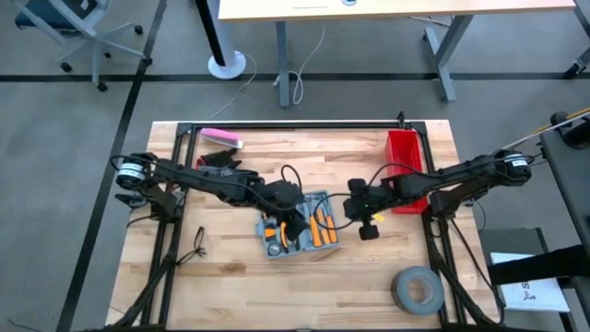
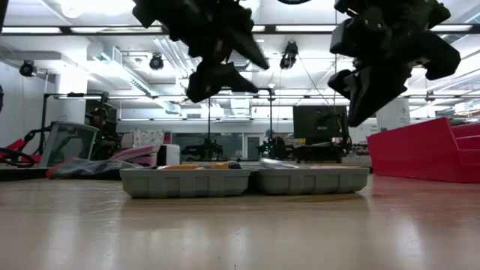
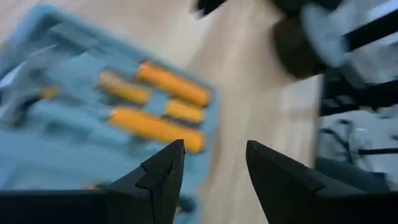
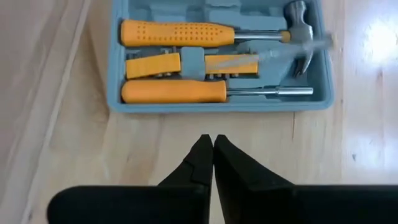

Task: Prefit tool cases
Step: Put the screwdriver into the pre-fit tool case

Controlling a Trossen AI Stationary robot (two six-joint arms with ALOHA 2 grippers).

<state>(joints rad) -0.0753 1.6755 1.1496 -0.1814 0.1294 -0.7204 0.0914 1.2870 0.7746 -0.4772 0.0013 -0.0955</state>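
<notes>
The grey-blue tool case (image 1: 300, 231) lies open and flat on the wooden table, near its middle, both halves resting on the table (image 2: 244, 180). Orange-handled tools lie in its moulded slots: a hammer (image 4: 205, 32), a screwdriver (image 4: 211, 91) and smaller pieces. My left gripper (image 3: 214, 146) is open and empty above the case's left half (image 3: 93, 106), clear of it in the low view (image 2: 211, 81). My right gripper (image 4: 210, 140) is shut and empty, above the bare table just right of the case (image 1: 367, 226), also lifted clear (image 2: 360, 97).
A red bin (image 1: 406, 171) stands at the right, behind my right arm. A grey tape roll (image 1: 417, 289) lies at the near right corner. A pink object (image 1: 221, 138) lies at the far left, and a small black item (image 1: 198, 242) at the near left.
</notes>
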